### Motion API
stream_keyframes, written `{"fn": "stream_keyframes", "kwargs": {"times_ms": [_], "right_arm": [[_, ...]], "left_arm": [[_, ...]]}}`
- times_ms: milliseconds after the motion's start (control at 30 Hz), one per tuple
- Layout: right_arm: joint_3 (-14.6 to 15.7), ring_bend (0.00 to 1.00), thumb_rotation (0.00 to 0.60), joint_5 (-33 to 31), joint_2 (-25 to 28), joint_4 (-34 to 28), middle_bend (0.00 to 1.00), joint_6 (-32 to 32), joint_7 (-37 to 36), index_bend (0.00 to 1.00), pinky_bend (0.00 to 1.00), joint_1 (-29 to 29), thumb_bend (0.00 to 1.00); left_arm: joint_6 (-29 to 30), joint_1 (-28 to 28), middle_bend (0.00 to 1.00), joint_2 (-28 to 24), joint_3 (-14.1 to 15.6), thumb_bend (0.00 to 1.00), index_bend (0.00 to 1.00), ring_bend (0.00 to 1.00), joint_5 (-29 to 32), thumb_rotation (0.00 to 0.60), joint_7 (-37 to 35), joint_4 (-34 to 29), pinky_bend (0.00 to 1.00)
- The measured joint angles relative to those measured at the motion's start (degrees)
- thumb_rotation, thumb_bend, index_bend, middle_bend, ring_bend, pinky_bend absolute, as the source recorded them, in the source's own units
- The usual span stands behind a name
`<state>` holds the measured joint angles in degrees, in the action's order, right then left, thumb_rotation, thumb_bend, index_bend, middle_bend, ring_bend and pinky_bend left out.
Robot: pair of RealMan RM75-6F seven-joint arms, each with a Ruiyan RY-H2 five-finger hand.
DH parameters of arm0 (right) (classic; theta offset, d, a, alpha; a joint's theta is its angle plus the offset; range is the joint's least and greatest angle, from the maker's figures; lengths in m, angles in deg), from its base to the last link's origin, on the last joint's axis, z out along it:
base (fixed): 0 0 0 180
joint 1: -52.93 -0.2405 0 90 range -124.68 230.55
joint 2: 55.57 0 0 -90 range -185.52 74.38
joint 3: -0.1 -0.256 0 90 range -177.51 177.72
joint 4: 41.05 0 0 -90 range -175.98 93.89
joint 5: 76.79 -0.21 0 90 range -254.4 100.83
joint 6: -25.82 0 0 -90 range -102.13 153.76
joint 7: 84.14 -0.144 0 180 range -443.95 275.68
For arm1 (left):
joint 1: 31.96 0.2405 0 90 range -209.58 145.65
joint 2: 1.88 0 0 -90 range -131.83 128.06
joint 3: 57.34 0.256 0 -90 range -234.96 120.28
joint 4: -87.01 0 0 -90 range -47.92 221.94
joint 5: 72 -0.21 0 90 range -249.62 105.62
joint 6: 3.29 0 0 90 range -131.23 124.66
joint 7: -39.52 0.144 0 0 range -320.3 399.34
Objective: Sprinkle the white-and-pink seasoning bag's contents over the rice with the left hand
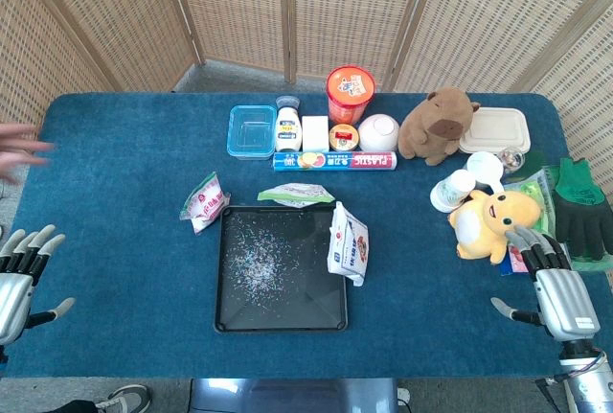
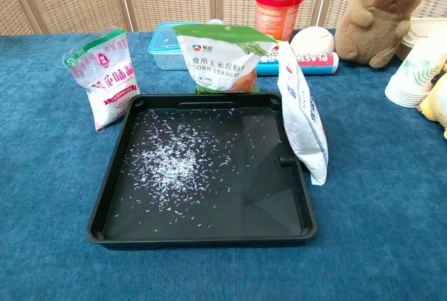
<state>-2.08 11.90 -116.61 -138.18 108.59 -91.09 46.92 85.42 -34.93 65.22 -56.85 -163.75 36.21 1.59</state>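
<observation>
A white-and-pink seasoning bag (image 1: pixel 203 202) (image 2: pixel 105 77) stands on the blue cloth just left of a black tray (image 1: pixel 230 312) (image 2: pixel 202 235). Rice grains (image 1: pixel 257 262) (image 2: pixel 171 158) lie scattered across the tray's left half. My left hand (image 1: pixel 21 274) hovers at the table's near left edge, fingers spread and empty, well away from the bag. At the near right, my right hand (image 1: pixel 551 284) is also open with nothing in it. Neither hand shows in the chest view.
A corn starch bag (image 1: pixel 297 194) (image 2: pixel 222 56) stands behind the tray; a white-and-blue bag (image 1: pixel 349 245) (image 2: pixel 302 116) leans on its right rim. Containers, a plastic-wrap box (image 1: pixel 333 160), plush toys (image 1: pixel 438 124) and green gloves (image 1: pixel 578 207) fill the back and right. A person's hand (image 1: pixel 19 149) shows at left.
</observation>
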Motion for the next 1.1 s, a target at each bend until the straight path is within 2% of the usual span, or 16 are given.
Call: {"fn": "stream_keyframes", "kwargs": {"times_ms": [333, 567, 800, 1100], "right_arm": [[0.16, 0.04, 0.564, 0.17, 0.06, -0.16, 0.00, -0.05, -0.09, 0.00, 0.04, 0.03, 0.00], [0.03, 0.04, 0.570, -0.56, -0.08, 0.10, 0.00, -1.07, -0.20, 0.00, 0.04, -0.35, 0.00], [-0.29, 0.04, 0.568, -1.62, -0.27, 0.06, 0.00, -1.82, 0.17, 0.00, 0.04, -0.69, 0.00], [-0.68, 0.04, 0.569, -2.50, -0.11, 0.59, 0.00, -2.27, -0.70, 0.00, 0.04, -0.86, 0.00]], "left_arm": [[-1.46, -0.90, 0.00, 0.51, -0.07, 0.04, 0.01, 0.01, 0.17, 0.600, -2.03, 1.61, 0.00], [-3.79, -3.92, 0.00, 2.31, -1.28, 0.03, 0.02, 0.01, -0.16, 0.600, -11.22, 6.72, 0.00], [-11.18, -12.35, 0.00, 10.18, -3.49, 0.03, 0.02, 0.01, -0.54, 0.600, -26.51, 18.39, 0.00], [-21.16, -19.96, 0.00, 17.99, -6.91, 0.03, 0.02, 0.01, 4.43, 0.600, -29.70, 20.24, 0.00]]}}
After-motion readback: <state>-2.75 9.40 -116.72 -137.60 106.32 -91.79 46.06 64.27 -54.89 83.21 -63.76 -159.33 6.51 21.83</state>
